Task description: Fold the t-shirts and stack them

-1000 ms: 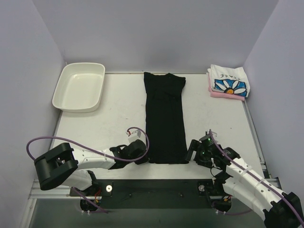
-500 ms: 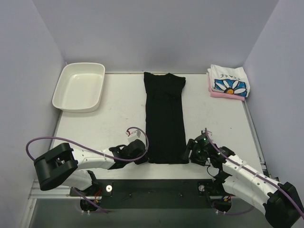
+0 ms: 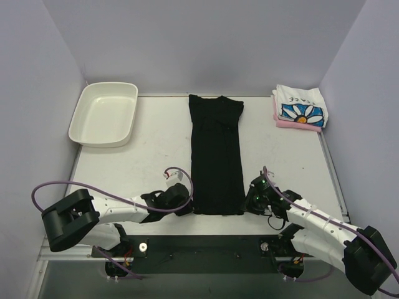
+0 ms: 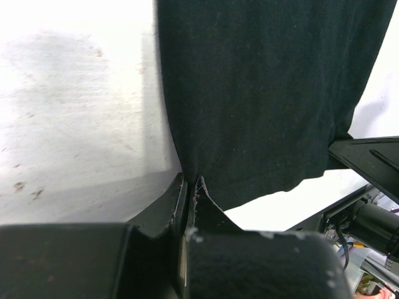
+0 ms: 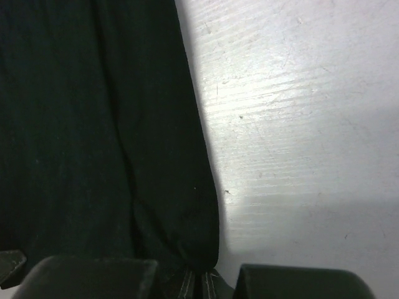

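black t-shirt [image 3: 216,156], white tray [image 3: 103,115], pink shirt [image 3: 293,124]

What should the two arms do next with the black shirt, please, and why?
Probably lift both near corners together a little off the table. The left gripper and right gripper each look closed on a near corner of the black shirt, which lies flat in a long narrow strip, so raising them evenly would start the fold towards its far end.

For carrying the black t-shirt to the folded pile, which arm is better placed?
Right, probably: the folded pile sits at the far right corner, on its side, and the right arm's fingers pinch the black t-shirt's near right corner. The left arm's fingers hold the near left corner.
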